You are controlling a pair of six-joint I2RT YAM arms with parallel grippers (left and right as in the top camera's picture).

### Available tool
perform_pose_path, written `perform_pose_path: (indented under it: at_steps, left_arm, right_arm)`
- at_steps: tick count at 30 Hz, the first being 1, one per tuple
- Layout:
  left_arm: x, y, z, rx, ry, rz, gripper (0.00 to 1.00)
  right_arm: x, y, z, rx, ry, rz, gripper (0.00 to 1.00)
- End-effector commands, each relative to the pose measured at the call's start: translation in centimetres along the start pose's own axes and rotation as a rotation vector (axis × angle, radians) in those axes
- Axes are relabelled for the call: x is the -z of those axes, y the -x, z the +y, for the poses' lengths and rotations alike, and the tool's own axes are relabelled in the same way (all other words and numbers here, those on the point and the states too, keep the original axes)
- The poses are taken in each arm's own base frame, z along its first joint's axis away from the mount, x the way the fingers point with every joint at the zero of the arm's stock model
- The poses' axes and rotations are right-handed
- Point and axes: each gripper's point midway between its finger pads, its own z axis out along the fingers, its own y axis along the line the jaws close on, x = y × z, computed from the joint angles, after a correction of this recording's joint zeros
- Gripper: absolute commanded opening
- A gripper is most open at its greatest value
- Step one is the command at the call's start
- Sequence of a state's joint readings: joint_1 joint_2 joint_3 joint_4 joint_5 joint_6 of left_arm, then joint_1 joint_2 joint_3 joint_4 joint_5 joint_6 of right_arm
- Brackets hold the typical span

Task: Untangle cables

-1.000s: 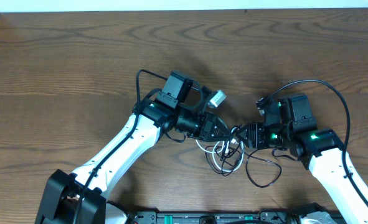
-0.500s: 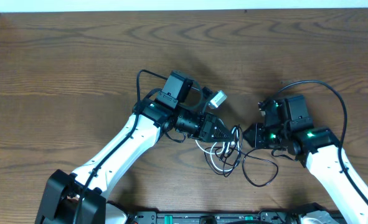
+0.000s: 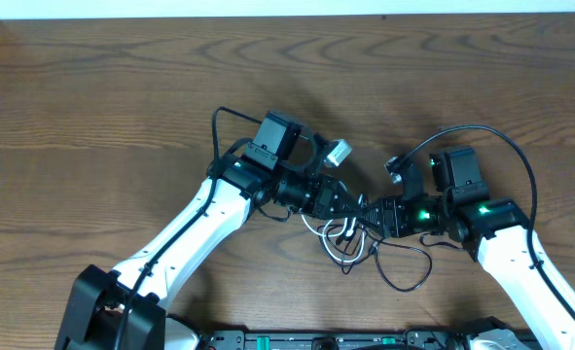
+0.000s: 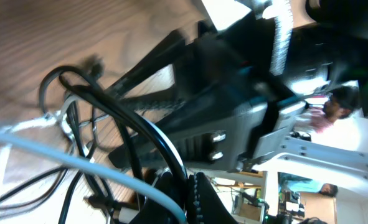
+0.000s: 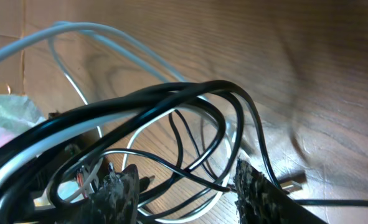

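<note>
The black two-finger left gripper is clamping fully shut on the thin white and black cables, which are hanging looped together between the two arms, near the front edge of the brown wood-grain table. The right gripper is standing partly open, its fingers straddling the loops, nearly tip to tip with the left one. Broad tabletop is spreading behind and to either side.
</note>
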State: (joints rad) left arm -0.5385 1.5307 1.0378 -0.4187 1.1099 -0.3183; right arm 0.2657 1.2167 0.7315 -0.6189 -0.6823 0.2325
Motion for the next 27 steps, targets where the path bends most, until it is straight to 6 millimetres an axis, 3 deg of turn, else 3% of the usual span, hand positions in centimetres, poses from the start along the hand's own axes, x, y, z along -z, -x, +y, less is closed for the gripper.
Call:
perform_pose_path:
  at_steps: [1,6,11,15,20,23,27]
  left_arm:
    - [0.5,0.3,-3.5,-0.053,-0.167,0.026,0.07]
    - [0.8,1.2,-5.1,-0.057,-0.232,0.018,0.08]
    - [0.8,1.4,-5.0,-0.078,-0.224,0.004,0.08]
    - [0.8,1.5,-4.9,-0.102,-0.220,0.000,0.07]
    - [0.9,1.7,-4.3,-0.089,-0.195,-0.014,0.07]
    - [1.3,2.0,-4.1,-0.088,-0.192,-0.027,0.08]
    - [2.0,2.7,-3.1,-0.070,-0.159,-0.062,0.08]
  right_arm:
    - [-0.2,-0.1,-0.2,0.019,-0.010,-0.001,0.46]
    - [0.0,0.9,-2.6,-0.089,-0.146,-0.059,0.41]
    - [0.3,1.4,-4.0,-0.096,-0.228,-0.087,0.16]
    - [1.9,0.0,-8.4,-0.233,-0.491,-0.096,0.04]
    - [5.4,-2.7,-12.8,-0.383,-0.813,-0.102,0.02]
    - [6.4,-3.5,-13.6,-0.407,-0.892,-0.097,0.03]
    - [6.0,-3.4,-13.3,-0.410,-0.863,-0.095,0.07]
